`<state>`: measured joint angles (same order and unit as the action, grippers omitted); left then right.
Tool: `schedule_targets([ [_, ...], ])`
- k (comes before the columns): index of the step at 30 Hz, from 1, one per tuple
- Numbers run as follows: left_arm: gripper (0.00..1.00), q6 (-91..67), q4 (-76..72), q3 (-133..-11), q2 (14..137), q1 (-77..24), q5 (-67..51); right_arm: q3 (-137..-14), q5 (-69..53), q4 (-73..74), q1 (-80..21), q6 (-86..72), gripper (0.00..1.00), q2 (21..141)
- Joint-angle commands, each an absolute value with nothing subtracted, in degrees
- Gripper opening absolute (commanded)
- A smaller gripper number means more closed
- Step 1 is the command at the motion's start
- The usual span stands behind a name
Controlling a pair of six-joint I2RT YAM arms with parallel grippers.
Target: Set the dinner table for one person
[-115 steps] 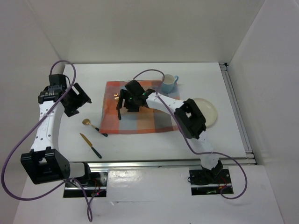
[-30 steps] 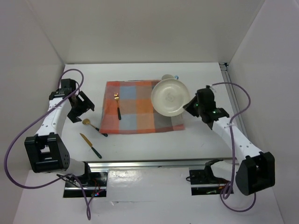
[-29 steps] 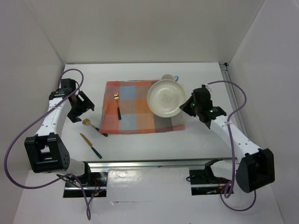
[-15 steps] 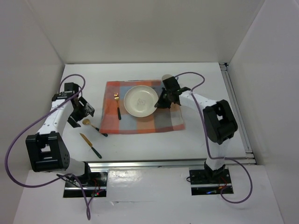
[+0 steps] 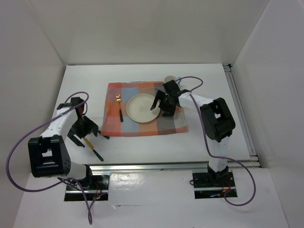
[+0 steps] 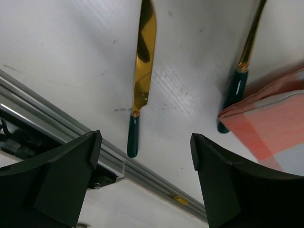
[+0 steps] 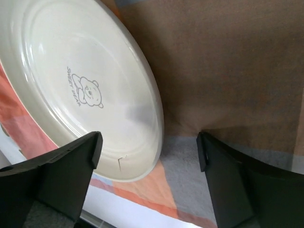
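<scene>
Left wrist view, dinner table (image 6: 71, 47) under parted left gripper (image 6: 145, 142)

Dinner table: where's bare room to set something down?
Bare: the table between the checked cloth and the right rail, and between cloth and near rail. Crowded: the cloth, with plate, fork and right hand; left of it, the left hand over the knife and a second utensil.

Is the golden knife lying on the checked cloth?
No, the knife lies on the bare white table, with a clear gap between it and the checked cloth.
</scene>
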<state>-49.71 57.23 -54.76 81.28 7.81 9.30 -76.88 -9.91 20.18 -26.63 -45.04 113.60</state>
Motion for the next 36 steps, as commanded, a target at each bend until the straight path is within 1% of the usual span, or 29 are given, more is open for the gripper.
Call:
schedule_targets([
  [1,0.93,-53.17,60.21,-52.22,76.83,7.12,4.40,-77.62,-8.88,20.82,-26.54,-42.10,0.95,108.29],
  [3,0.92,-54.57,60.21,-50.90,76.29,6.50,3.87,-76.30,-8.35,20.83,-26.54,-41.49,0.97,104.88],
  [5,0.86,-55.46,59.07,-49.05,75.50,6.50,3.35,-75.15,-7.21,21.53,-26.54,-41.48,0.98,101.54],
  [8,0.83,-57.04,57.49,-45.89,74.97,5.98,2.12,-72.52,-5.81,23.19,-26.54,-40.87,0.98,97.75],
  [10,0.78,-58.09,55.38,-44.13,74.44,5.98,1.59,-71.37,-5.19,23.82,-26.54,-40.35,0.99,93.70],
  [11,0.76,-58.10,55.37,-43.43,74.44,5.98,1.58,-70.32,-5.19,24.43,-25.93,-40.34,0.99,92.30],
  [13,0.76,-58.10,54.15,-43.42,76.02,5.98,1.58,-69.70,-4.66,25.92,-25.40,-39.82,0.99,88.43],
  [14,0.73,-58.10,54.14,-42.90,76.03,5.98,1.58,-69.70,-4.66,25.93,-23.92,-39.81,0.99,87.20],
  [15,0.73,-58.10,53.27,-42.89,76.03,5.98,1.58,-68.91,-4.66,26.80,-23.21,-39.21,0.99,85.97],
  [17,0.69,-58.10,51.52,-42.28,76.03,5.98,0.97,-68.38,-4.66,28.03,-21.54,-38.50,0.99,82.72],
  [19,0.69,-58.10,50.63,-40.88,76.55,5.98,-0.16,-67.85,-4.66,28.65,-19.08,-37.97,0.99,80.09],
  [24,0.68,-59.50,47.82,-37.89,77.17,5.36,-0.70,-67.24,-5.88,30.32,-13.64,-36.30,0.99,78.49],
  [30,0.68,-60.12,47.11,-36.65,75.24,5.36,-0.18,-65.66,-7.03,30.85,-11.16,-35.77,0.99,75.94],
  [33,0.57,-60.64,46.32,-36.12,75.93,5.36,0.96,-65.65,-7.56,30.85,-10.63,-35.77,0.99,74.79],
  [34,0.51,-60.64,46.32,-36.12,76.46,5.36,0.97,-65.65,-7.56,30.85,-10.63,-35.77,0.99,74.79],
  [35,0.36,-60.64,46.32,-36.12,76.46,5.36,0.97,-65.65,-7.56,31.37,-10.11,-35.77,0.99,74.27],
  [36,0.26,-61.86,47.19,-36.12,76.46,4.84,1.49,-65.65,-7.56,31.38,-10.11,-35.25,0.99,74.27],
])
